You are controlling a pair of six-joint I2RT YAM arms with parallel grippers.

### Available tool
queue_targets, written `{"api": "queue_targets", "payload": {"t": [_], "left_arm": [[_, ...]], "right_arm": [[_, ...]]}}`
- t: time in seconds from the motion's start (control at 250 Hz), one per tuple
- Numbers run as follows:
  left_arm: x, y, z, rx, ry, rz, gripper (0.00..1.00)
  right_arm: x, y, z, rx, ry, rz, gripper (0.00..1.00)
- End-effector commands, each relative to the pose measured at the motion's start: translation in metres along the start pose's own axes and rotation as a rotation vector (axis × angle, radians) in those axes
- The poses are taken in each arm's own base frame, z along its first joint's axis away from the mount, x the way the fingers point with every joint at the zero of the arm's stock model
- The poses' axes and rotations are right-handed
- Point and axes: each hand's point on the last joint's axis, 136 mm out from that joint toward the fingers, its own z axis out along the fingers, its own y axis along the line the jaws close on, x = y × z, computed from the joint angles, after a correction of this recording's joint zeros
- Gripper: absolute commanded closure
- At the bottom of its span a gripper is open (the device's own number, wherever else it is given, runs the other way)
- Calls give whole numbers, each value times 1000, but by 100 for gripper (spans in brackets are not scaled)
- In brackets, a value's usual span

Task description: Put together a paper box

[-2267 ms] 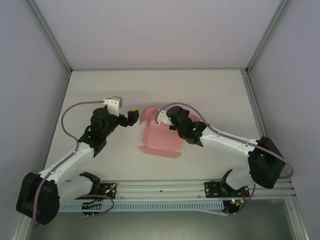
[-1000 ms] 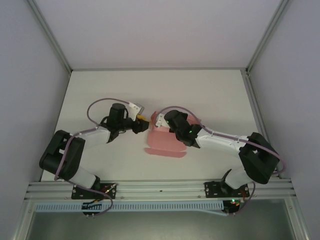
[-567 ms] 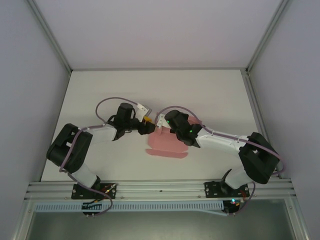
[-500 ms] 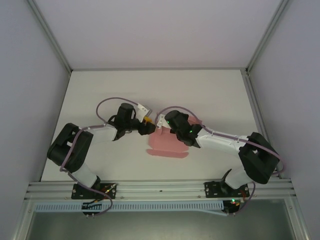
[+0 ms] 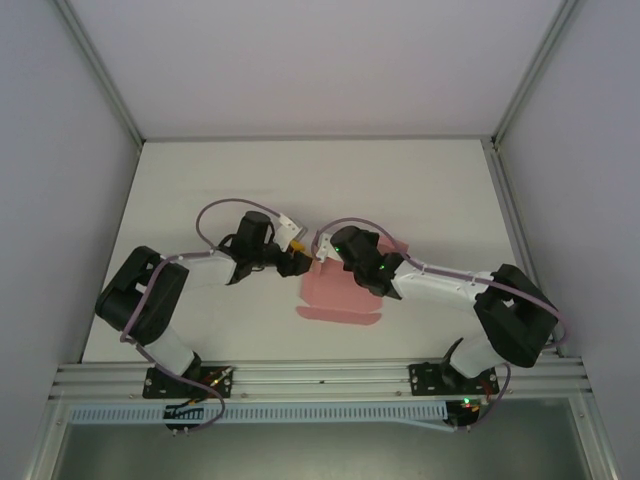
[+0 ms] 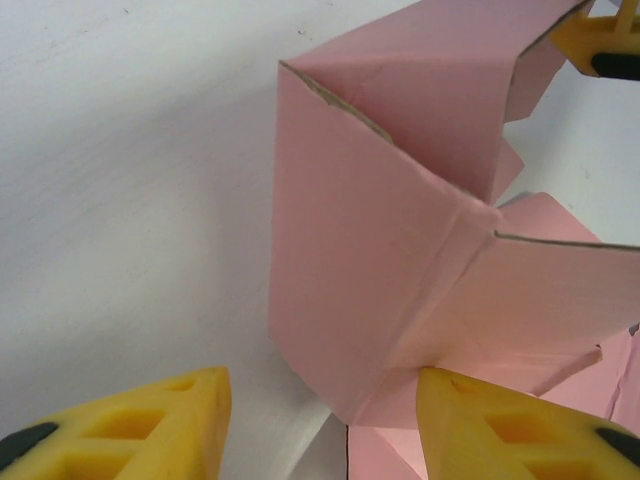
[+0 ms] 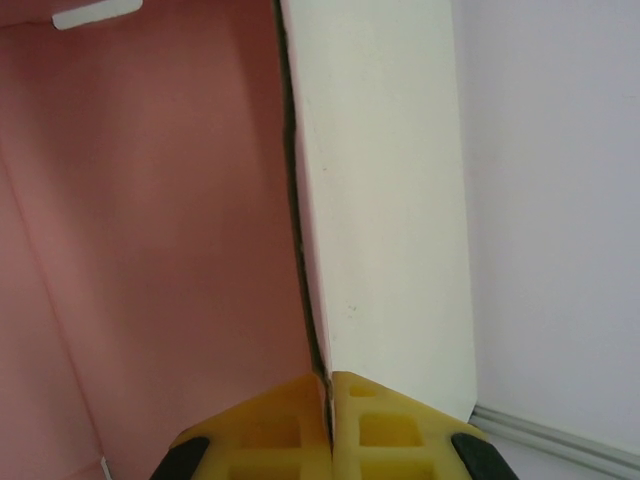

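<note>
The pink paper box (image 5: 342,294) lies partly folded at the middle of the white table, with flaps spread toward the near edge. My right gripper (image 5: 322,250) is at its far left corner, shut on the edge of a raised panel (image 7: 150,200). That panel is pink on both faces, and the right gripper's (image 7: 328,385) yellow fingers pinch it. My left gripper (image 5: 296,258) comes in from the left and stands open. In the left wrist view a folded corner of the box (image 6: 400,250) reaches down between the left gripper's (image 6: 320,400) fingers, and the right-hand finger (image 6: 500,430) touches the card.
Grey walls with metal posts (image 5: 105,85) close the table on the left, right and far sides. An aluminium rail (image 5: 320,378) runs along the near edge by the arm bases. Open white tabletop (image 5: 420,180) lies beyond the box.
The left arm has swung in from the left until its open gripper reaches the box's left corner. The right gripper has kept its pinch, and the box has shifted slightly right and nearer.
</note>
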Motion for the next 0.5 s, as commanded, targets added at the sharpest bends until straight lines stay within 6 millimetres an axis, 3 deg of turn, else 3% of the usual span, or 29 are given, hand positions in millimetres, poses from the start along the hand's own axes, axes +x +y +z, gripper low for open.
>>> {"api": "queue_targets", "payload": {"t": [0.0,0.112,0.495], "left_arm": [[-1,-11,-2,41,-20,31,43],[-4,-13,2,68,-17,26,37],[0,-24,14,71,-2,61,36]], "right_arm": [[-2,1,-2,22,-16,1,100],[-6,1,-5,38,-47,12,100],[-4,19,-14,64,-54,18,100]]}}
